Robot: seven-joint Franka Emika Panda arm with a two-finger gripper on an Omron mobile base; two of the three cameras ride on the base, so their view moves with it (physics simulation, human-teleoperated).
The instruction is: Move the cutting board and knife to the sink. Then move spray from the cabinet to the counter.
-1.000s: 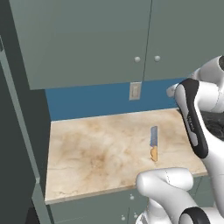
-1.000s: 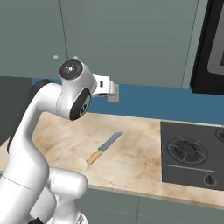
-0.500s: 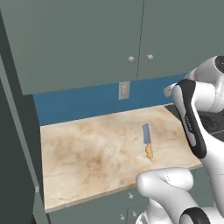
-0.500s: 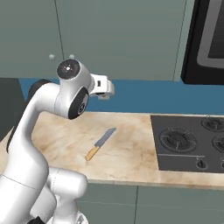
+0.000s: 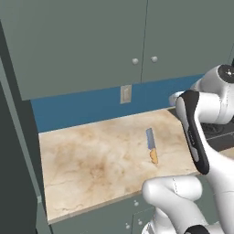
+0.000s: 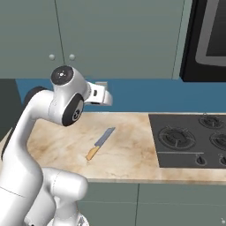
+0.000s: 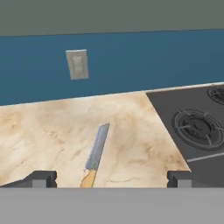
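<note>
The knife [image 5: 151, 145] [image 6: 100, 143] [image 7: 96, 153] lies flat on the beige marble counter [image 5: 91, 160] [image 6: 128, 150] [image 7: 39, 131]. Its blue-grey blade points toward the blue back wall and its orange handle toward the front edge. My gripper [image 7: 110, 179] hangs above and in front of the knife, open, with its fingertips [image 7: 41, 178] far apart and nothing between them. The hand [image 6: 99, 95] [image 5: 176, 98] is held high over the counter, near the wall. The cutting board, sink and spray are out of view.
A black stovetop [image 6: 190, 139] [image 7: 197, 127] adjoins the counter on the right, under a black appliance [image 6: 212, 35]. Wall cabinets with round knobs [image 5: 144, 59] [image 6: 62, 56] hang above. A wall outlet [image 5: 125, 93] [image 7: 77, 64] sits on the backsplash. A tall dark unit [image 5: 13, 151] bounds the counter's left end.
The whole picture has slid left, so the base has driven right and more stovetop shows. The knife has stayed in place on the counter and the arm has sunk a little.
</note>
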